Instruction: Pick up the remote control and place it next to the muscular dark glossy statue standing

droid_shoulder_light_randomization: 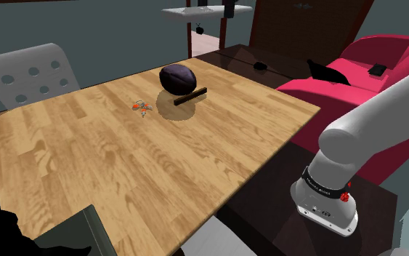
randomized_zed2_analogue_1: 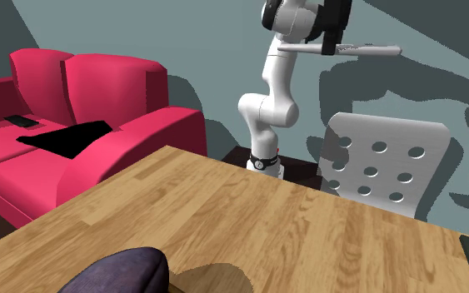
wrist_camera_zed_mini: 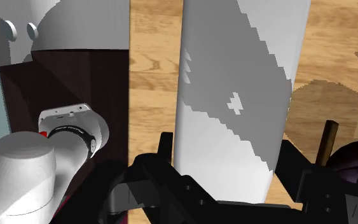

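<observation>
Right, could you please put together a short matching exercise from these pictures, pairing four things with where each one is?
Things:
1. grey remote control
2. dark purple rounded object
3. white chair
4. small black flat item

Places:
A. on the red sofa
B. on the wooden table
C. clasped in the hand
D. beside the table

Pairs: 1-C, 2-B, 3-D, 4-A.
</observation>
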Controlling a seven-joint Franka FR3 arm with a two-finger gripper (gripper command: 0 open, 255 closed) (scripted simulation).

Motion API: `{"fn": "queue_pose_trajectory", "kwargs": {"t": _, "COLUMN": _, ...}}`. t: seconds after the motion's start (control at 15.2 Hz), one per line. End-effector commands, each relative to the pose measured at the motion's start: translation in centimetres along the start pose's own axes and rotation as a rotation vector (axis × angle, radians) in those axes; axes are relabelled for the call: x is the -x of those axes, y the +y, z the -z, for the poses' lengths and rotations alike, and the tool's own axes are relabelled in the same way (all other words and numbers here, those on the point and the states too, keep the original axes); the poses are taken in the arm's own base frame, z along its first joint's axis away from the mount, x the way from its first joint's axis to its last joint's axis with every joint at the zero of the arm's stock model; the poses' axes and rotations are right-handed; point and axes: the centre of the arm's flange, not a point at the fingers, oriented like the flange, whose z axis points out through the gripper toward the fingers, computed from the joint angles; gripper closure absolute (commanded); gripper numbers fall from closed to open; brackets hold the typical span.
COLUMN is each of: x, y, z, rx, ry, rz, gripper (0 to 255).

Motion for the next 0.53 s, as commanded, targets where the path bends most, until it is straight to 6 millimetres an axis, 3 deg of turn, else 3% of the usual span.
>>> {"fn": "queue_pose_trajectory", "kwargs": {"t": 0.0, "x": 2.1, "y": 1.1, "z": 0.0, "rx": 0.000, "ry": 0.000, "rz": -0.002, "gripper": 255}}
{"fn": "queue_pose_trajectory", "kwargs": {"t": 0.46, "x": 10.6, "y": 4.8, "z": -0.1, "rx": 0.000, "ry": 0.000, "rz": -0.002, "gripper": 255}}
